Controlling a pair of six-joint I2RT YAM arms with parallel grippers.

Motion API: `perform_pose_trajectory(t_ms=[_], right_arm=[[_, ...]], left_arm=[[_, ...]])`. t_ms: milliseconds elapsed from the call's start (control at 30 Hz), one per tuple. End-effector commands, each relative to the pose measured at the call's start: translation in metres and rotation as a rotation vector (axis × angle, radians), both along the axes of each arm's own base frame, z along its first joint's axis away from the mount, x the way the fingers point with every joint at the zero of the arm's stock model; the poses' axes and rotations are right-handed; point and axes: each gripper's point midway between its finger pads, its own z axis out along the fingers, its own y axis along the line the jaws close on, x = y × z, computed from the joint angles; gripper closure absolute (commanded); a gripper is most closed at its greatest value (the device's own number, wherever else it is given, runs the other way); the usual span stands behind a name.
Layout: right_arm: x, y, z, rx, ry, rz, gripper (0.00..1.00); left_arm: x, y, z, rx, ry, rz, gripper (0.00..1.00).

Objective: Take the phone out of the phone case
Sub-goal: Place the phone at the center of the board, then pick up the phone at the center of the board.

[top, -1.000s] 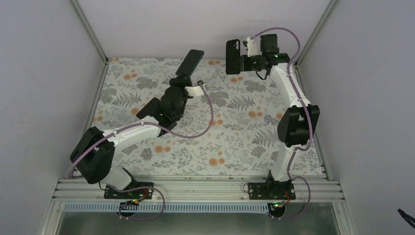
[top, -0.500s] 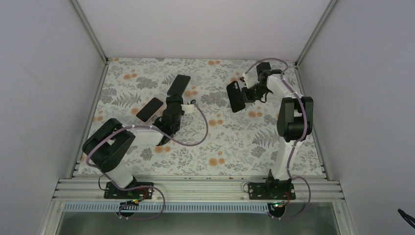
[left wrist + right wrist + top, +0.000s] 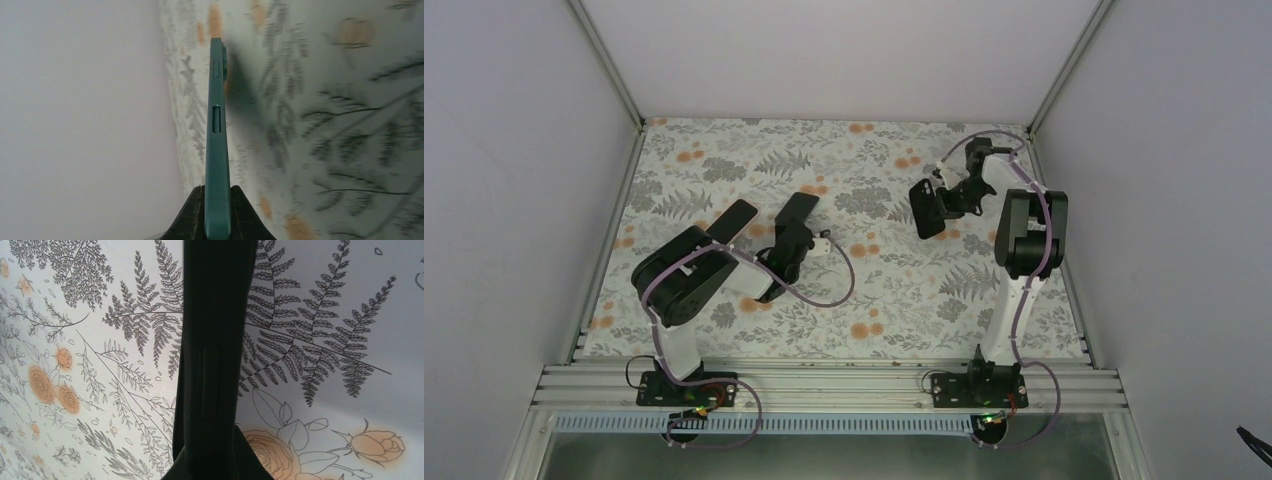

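While the left gripper [image 3: 788,230] pinches the teal phone [image 3: 217,125] at its near end, length pointing far, the right gripper [image 3: 950,200] pinches the black case [image 3: 927,208] well apart.

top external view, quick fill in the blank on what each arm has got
The left gripper is shut on the teal-edged ____. The right gripper is shut on the black ____. The left wrist camera sees its load ____-on, with the side buttons showing.
Missing words: phone; phone case; edge.
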Motion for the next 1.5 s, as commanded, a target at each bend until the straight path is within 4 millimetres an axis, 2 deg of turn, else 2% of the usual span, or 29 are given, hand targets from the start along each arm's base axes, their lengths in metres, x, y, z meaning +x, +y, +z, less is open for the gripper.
perform_pose_trajectory(t_ms=[0, 100, 133, 167, 267, 367, 433, 500, 567, 633, 667, 733, 833, 933, 1033, 1133, 1200, 1367, 1467], right_arm=[[-0.002, -0.030, -0.021, -0.069, 0.041, 0.023, 0.96], [-0.001, -0.044, -0.024, -0.070, 0.052, 0.012, 0.96], [0.000, -0.050, -0.026, -0.076, 0.056, 0.007, 0.96], [-0.001, -0.056, -0.027, -0.083, 0.063, 0.001, 0.90], [-0.002, -0.073, -0.029, -0.106, 0.068, 0.000, 0.72], [-0.003, -0.095, -0.027, -0.197, 0.055, 0.017, 0.55], [-0.001, -0.115, -0.018, -0.295, 0.026, 0.028, 0.43], [0.005, -0.143, 0.004, -0.449, -0.043, 0.029, 0.31], [0.011, -0.172, 0.037, -0.631, -0.134, 0.015, 0.16], [0.011, -0.189, 0.070, -0.765, -0.197, 0.010, 0.06], [0.011, -0.190, 0.086, -0.800, -0.228, 0.010, 0.02], [0.011, -0.180, 0.116, -0.802, -0.305, 0.020, 0.00], [0.005, -0.140, 0.148, -0.716, -0.412, 0.065, 0.00], [-0.012, -0.087, 0.160, -0.597, -0.455, 0.140, 0.00], [-0.031, -0.032, 0.159, -0.516, -0.480, 0.215, 0.00], [-0.053, 0.023, 0.154, -0.397, -0.512, 0.313, 0.00], [-0.064, 0.048, 0.153, -0.329, -0.531, 0.353, 0.00], [-0.079, 0.058, 0.158, -0.247, -0.586, 0.343, 0.00], [-0.090, 0.062, 0.162, -0.199, -0.603, 0.341, 0.00]], left_arm=[[-0.001, -0.014, -0.010, -0.026, 0.041, -0.008, 0.94], [-0.008, -0.020, -0.018, -0.021, 0.085, -0.014, 0.94], [-0.012, -0.026, -0.021, -0.030, 0.113, -0.034, 0.92], [-0.016, -0.030, -0.024, -0.030, 0.138, -0.047, 0.86], [-0.034, -0.040, -0.040, -0.034, 0.277, -0.102, 0.51], [-0.064, -0.046, -0.055, -0.052, 0.480, -0.158, 0.27], [-0.083, -0.049, -0.057, -0.062, 0.582, -0.191, 0.02], [-0.098, -0.057, -0.045, -0.106, 0.688, -0.210, 0.00], [-0.109, -0.068, -0.018, -0.183, 0.771, -0.226, 0.00], [-0.116, -0.077, 0.014, -0.242, 0.815, -0.246, 0.00], [-0.116, -0.078, 0.030, -0.267, 0.815, -0.248, 0.00], [-0.111, -0.078, 0.066, -0.335, 0.805, -0.254, 0.00], [-0.088, -0.057, 0.109, -0.448, 0.761, -0.203, 0.00], [-0.051, -0.015, 0.134, -0.515, 0.634, -0.081, 0.00], [-0.021, 0.031, 0.142, -0.525, 0.513, 0.038, 0.00], [0.003, 0.086, 0.131, -0.538, 0.476, 0.214, 0.00], [0.014, 0.118, 0.116, -0.533, 0.463, 0.322, 0.00], [0.022, 0.188, 0.063, -0.417, 0.415, 0.527, 0.00], [0.030, 0.215, 0.042, -0.395, 0.395, 0.609, 0.00]])
